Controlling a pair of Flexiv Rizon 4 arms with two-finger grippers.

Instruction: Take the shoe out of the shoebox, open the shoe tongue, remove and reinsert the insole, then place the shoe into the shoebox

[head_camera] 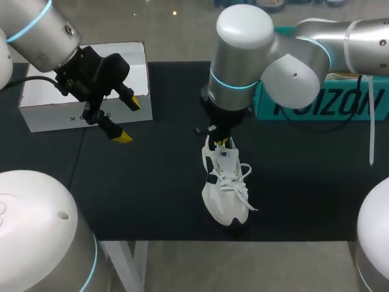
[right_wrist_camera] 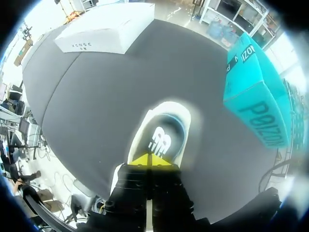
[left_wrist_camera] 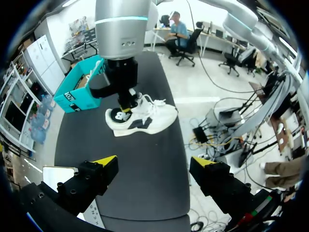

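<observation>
**One white shoe on the table, right gripper at its heel**

You have one shoe [head_camera: 225, 194]: white and white-laced, with a dark side panel and a dark heel patch. It stands on its sole at about 5 o'clock from the middle of the table [head_camera: 304, 182], toe to 6 o'clock and heel to 12. Your right gripper [head_camera: 222, 141] comes straight down on the insole, its yellow tips closed to a sliver on it. Your left gripper [head_camera: 124, 118] hangs spread wide and holds nothing, at 10 o'clock from the shoe and well apart from it. There are two boxes: one white box [head_camera: 48, 100] at 10 o'clock, just behind the left gripper, and one teal shoebox [head_camera: 328, 103] at 2 o'clock.
</observation>
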